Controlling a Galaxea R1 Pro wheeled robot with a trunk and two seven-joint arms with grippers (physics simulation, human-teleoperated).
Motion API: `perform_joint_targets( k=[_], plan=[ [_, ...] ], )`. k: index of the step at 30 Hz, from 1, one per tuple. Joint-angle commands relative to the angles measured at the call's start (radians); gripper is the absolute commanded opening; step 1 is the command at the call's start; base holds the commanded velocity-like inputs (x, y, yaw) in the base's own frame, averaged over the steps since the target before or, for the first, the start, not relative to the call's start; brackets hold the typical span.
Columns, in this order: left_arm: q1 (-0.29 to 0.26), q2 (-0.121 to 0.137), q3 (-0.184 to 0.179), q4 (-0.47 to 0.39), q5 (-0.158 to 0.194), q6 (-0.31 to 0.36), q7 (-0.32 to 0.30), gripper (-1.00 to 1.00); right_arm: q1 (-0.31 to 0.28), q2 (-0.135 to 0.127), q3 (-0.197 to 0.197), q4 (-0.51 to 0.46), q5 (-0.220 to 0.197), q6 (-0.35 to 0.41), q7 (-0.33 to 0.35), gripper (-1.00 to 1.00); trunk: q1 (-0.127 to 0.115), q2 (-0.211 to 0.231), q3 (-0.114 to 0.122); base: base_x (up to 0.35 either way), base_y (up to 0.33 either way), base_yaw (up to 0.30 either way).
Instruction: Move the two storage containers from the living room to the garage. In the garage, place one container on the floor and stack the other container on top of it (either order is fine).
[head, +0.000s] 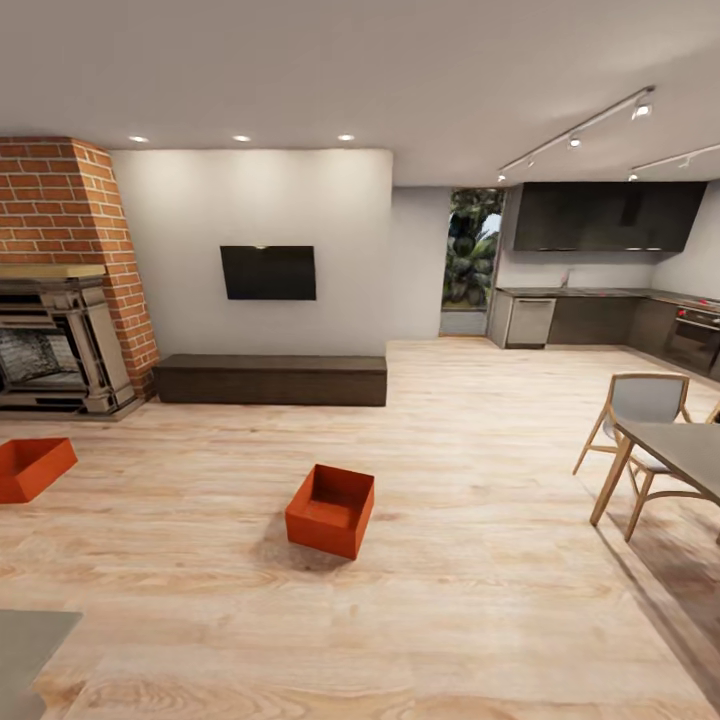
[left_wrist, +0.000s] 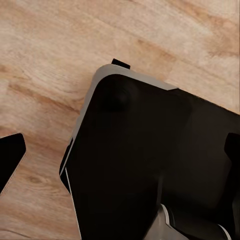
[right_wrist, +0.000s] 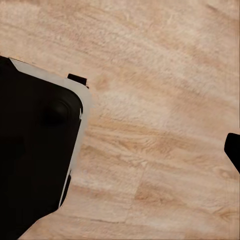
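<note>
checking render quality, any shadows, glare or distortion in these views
Head view: wide-angle, walls bow outward; soft shadow beside the middle bin; ceiling spots glow without glare. Both wrist views: the plank floor looks soft, the dark robot base shows almost no detail.

Evenly lit, slightly soft render

Ceiling spotlights (head: 242, 138) and track lights (head: 641, 109) brighten the room; the red bin (head: 331, 509) casts a soft shadow; edges bend outward.
</note>
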Motion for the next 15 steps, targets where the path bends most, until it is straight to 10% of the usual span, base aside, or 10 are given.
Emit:
perform_joint_targets(
  k=[1,15],
  plan=[
    [0.000,0.000,0.003,0.000,0.000,0.000,0.001,1.00,-0.001,0.000,0.003,0.003,0.005,-0.004,-0.005,1.00,0.001,0.000,0.000,0.311,0.147,0.000],
    [0.000,0.001,0.003,0.000,0.000,0.005,0.002,1.00,0.000,0.001,0.003,0.003,0.005,-0.004,-0.005,1.00,0.001,0.000,0.000,0.320,0.090,0.000]
  ],
)
